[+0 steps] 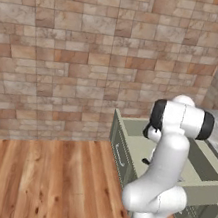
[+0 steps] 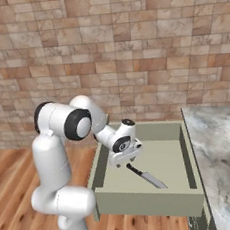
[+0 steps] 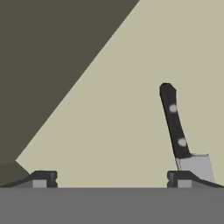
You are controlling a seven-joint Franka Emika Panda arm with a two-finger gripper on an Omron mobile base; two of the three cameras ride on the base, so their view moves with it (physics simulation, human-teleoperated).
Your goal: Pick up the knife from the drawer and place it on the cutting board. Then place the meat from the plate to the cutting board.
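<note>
At the left of the right base view the white arm bends down into the open drawer (image 2: 183, 145), which is pulled out from under the marble table (image 2: 220, 141), presumably so its contents can be reached from above. The hand (image 2: 126, 162) hangs low over the pale drawer floor, just by the handle end of the knife (image 2: 146, 176). The knife lies flat on the floor, black handle toward the hand and grey blade pointing away toward the drawer's front corner.

In the hand view, the drawer's darker inner wall fills the left part and the beige floor the rest. The two fingertips (image 3: 43, 178) stand far apart, as wide as they go, with nothing between them. The knife sits toward the right, beside the right fingertip, not centred in the gap; my guess is the hand needs to shift sideways before closing on the handle.

No brand, label or writing can be read anywhere.
</note>
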